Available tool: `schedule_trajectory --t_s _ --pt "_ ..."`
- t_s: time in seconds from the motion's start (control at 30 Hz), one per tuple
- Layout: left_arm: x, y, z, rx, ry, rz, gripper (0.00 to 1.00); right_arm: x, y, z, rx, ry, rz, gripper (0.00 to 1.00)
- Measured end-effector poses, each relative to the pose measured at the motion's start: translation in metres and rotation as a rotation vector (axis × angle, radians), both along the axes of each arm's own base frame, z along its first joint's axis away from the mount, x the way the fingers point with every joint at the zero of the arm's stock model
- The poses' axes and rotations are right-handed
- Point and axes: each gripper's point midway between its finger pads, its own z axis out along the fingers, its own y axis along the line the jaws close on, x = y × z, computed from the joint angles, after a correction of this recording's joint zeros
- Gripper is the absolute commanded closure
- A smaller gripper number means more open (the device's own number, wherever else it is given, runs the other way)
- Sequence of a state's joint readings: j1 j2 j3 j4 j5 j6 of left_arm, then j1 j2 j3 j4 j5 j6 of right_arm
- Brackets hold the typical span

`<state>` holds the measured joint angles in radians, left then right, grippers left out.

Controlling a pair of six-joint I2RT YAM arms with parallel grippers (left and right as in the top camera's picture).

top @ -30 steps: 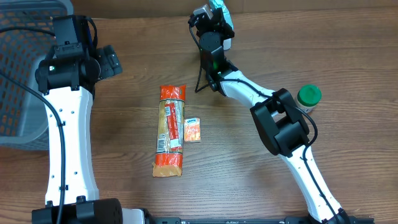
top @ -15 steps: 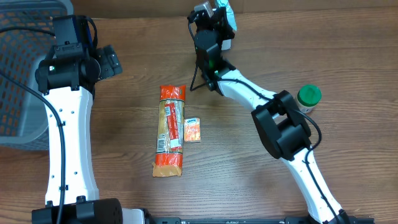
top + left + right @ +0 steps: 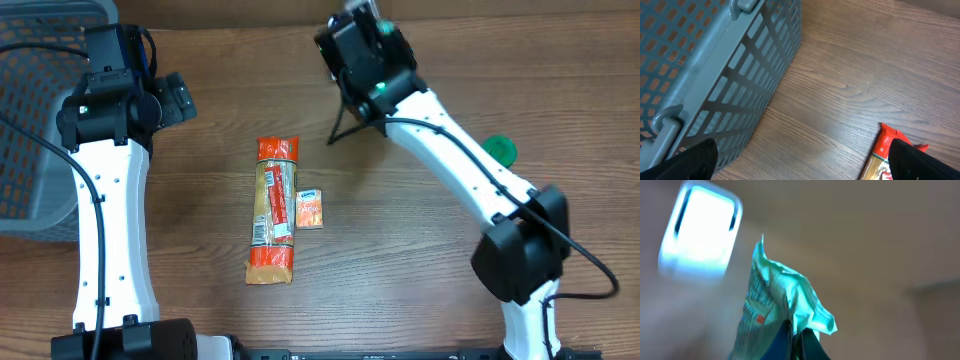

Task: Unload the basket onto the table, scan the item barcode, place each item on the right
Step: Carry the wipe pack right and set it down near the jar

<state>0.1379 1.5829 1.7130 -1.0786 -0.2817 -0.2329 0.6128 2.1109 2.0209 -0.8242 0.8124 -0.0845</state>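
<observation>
I judge the step in hand to be presenting the item to the reader. The item is a crinkled teal and white packet [image 3: 782,297], lifted off the table [image 3: 560,80] at the far edge, and in the right wrist view it shows against the blurred tabletop and a glowing white box. The right gripper [image 3: 799,341] is clenched on the packet's lower edge, with only a thin pinch of film between the fingers. I cannot see a barcode on the face that shows; there is some small print and an orange patch.

To do this well I would turn the wrist slowly until the printed code faces the reader. I would then hold steady, since the film is wrinkled and could fold over the bars or glare. A thin black cable loops from the right gripper.

The left gripper [image 3: 802,161] is spread wide and holds nothing. It hangs beside the grey basket [image 3: 740,60], with the end of a long orange-tipped packet [image 3: 273,210] near it.
</observation>
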Motion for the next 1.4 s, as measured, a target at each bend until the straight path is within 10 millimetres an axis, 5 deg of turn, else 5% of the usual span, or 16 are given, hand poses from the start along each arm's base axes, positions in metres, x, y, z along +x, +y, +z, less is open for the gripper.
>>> schedule_trajectory --t_s 0.23,0.47,0.63,0.67,0.77,0.8,0.87,1.0,1.17,1.23,1.4 --pt "0.000 0.000 0.000 0.000 -0.001 0.000 0.00 -0.074 -0.042 -0.079 0.167 0.476 -0.134 0.96" --pt "0.000 0.000 0.000 0.000 -0.001 0.000 0.00 -0.102 -0.091 -0.122 0.226 0.663 -0.302 0.96" --pt "0.000 0.000 0.000 0.000 -0.001 0.000 0.00 -0.112 -0.103 -0.145 0.231 0.708 -0.337 0.96" --pt "0.000 0.000 0.000 0.000 -0.001 0.000 0.00 -0.112 -0.103 -0.148 0.232 0.711 -0.336 0.91" --pt "0.000 0.000 0.000 0.000 -0.001 0.000 0.00 -0.113 -0.102 -0.156 0.239 0.711 -0.338 0.36" --pt "0.000 0.000 0.000 0.000 -0.001 0.000 0.00 -0.113 -0.102 -0.158 0.242 0.710 -0.340 0.26" --pt "0.000 0.000 0.000 0.000 -0.001 0.000 0.00 -0.114 -0.102 -0.162 0.243 0.709 -0.342 0.21" --pt "0.000 0.000 0.000 0.000 -0.001 0.000 0.00 -0.114 -0.101 -0.168 0.253 0.707 -0.339 0.27" --pt "0.000 0.000 0.000 0.000 -0.001 0.000 0.00 -0.115 -0.079 -0.173 0.377 0.747 -0.307 0.74" --pt "0.000 0.000 0.000 0.000 -0.001 0.000 0.00 -0.117 -0.066 -0.175 0.441 0.776 -0.283 0.85" --pt "0.000 0.000 0.000 0.000 -0.001 0.000 0.00 -0.114 -0.050 -0.186 0.552 0.771 -0.283 0.85"
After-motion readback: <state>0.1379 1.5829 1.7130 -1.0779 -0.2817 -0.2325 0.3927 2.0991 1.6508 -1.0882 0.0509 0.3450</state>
